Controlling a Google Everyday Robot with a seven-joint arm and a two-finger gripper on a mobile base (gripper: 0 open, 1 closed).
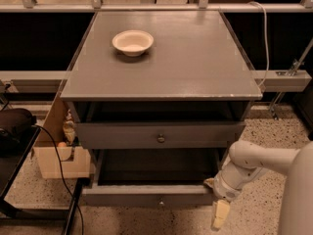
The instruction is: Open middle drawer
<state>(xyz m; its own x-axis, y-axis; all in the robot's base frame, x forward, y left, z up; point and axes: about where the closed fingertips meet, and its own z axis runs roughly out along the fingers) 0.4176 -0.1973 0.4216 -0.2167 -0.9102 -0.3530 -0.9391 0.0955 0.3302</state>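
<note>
A grey cabinet, seen from in front and slightly above. The middle drawer (146, 196) stands pulled well out, low on the cabinet. Its inside is a dark hollow, and it hides whatever lies beneath it. The robot's pale arm (264, 159) reaches in from the lower right, where its body is cut off from view. Its claw (219, 213) hangs at the right end of that drawer's front, pointing down toward the floor (I cannot tell whether it touches the corner, how wide it stands, or whether it holds anything). Above, the top drawer (122, 135) is out a little. A cream bowl (132, 42) sits rear left on the tabletop (195, 72). A cardboard box (51, 163) crowds the cabinet's left side; speckled floor (259, 126) shows on the right.
</note>
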